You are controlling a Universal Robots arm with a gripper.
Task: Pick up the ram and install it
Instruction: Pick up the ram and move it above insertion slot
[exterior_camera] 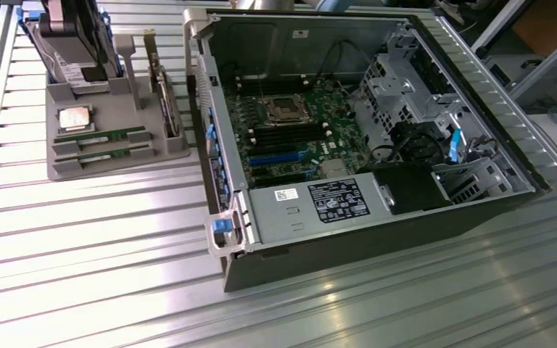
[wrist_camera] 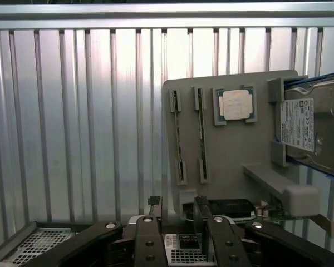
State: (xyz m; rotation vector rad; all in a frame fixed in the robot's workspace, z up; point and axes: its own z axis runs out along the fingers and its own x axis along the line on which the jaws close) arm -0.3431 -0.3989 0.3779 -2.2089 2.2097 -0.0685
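My gripper [wrist_camera: 177, 214] — jaws only partly open, empty — hangs by the gray holder [wrist_camera: 228, 150] where the ram [wrist_camera: 178, 139] sits slotted, nine o'clock of the case [exterior_camera: 376, 250], exterior view.

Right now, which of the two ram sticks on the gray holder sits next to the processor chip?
The ram stick directly beside the square silver processor chip. The other stick lies parallel, one slot farther off, nearer the edge of the gray holder.
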